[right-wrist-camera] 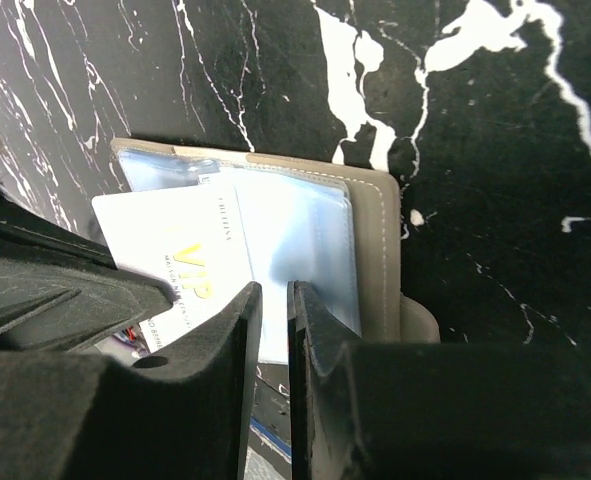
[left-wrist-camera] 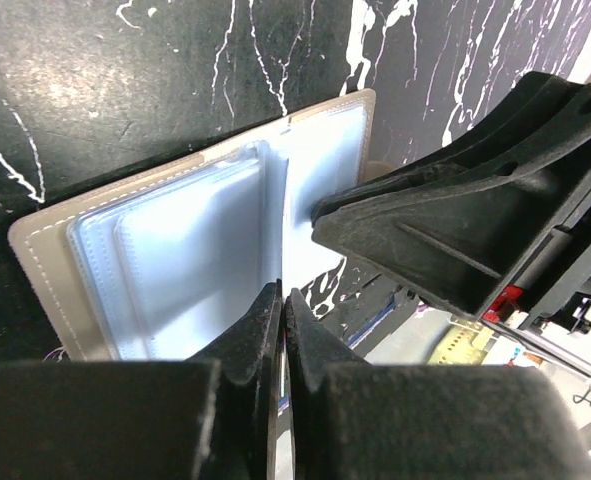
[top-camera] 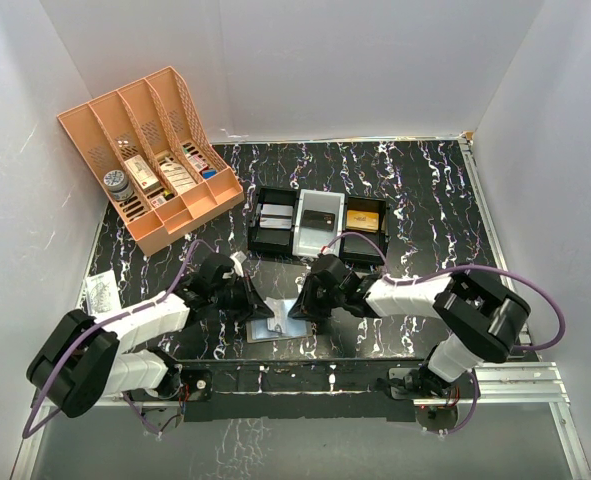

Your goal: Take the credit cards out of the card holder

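Note:
The card holder (top-camera: 272,327) lies open on the black marbled table between my two grippers, grey-brown cover down, grey-blue sleeves up; it also shows in the left wrist view (left-wrist-camera: 45,260) and the right wrist view (right-wrist-camera: 375,240). A white credit card (right-wrist-camera: 175,250) with gold "VIP" lettering is held above its sleeves. My left gripper (top-camera: 258,303) (left-wrist-camera: 283,295) is shut on that card's edge, seen as a thin sliver between its fingers. My right gripper (top-camera: 303,300) (right-wrist-camera: 272,290) is slightly open, tips down on the holder's sleeves.
A black three-compartment tray (top-camera: 297,248) stands just behind the holder, with grey, black and gold cards (top-camera: 363,217) in it. The orange lattice organiser (top-camera: 155,150) is at the back left. A paper scrap (top-camera: 102,290) lies at the left edge.

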